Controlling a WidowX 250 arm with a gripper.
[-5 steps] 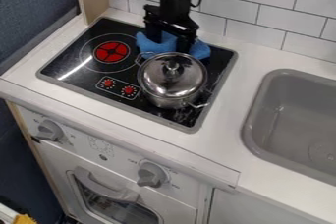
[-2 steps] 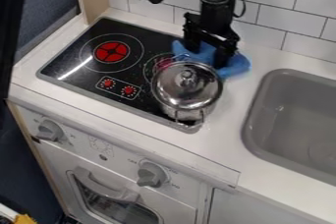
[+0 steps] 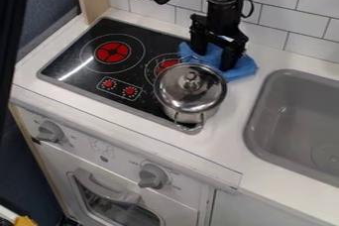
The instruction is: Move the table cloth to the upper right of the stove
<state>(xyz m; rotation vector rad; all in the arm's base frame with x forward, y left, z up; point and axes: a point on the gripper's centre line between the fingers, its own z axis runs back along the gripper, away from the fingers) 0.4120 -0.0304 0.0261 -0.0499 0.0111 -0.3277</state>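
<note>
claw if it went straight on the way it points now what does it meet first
Most likely the cloth, right below the claw; depth is unclear, so they may be touching.

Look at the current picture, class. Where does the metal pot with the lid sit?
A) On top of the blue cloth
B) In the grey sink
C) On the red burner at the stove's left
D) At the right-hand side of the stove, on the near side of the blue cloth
D: the pot stands at the right-hand side of the stove, with the blue cloth behind it, towards the tiled wall.
</note>
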